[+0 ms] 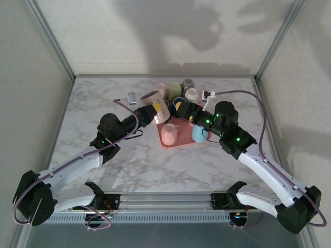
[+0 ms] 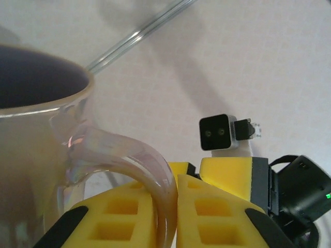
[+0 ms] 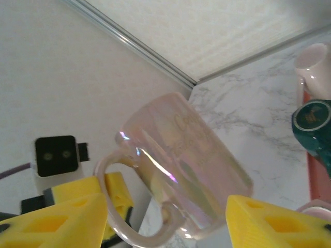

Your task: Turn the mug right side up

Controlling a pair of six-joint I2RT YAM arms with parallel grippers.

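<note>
Your left tool [image 2: 173, 209] is clenched on the handle of the pearly mug [image 1: 155, 106], holding it tilted in the air near the far left edge of the tray [image 1: 178, 143], over the middle of the desk [image 1: 103, 103]. Your right tool [image 1: 189, 111] is spread wide just beside the mug; you cannot tell whether its fingers [image 3: 279, 222] touch it. The left wrist view cuts off the mug's body and shows its dark mouth. The right arm half hides a blue mug [image 1: 198, 134] on the tray.
</note>
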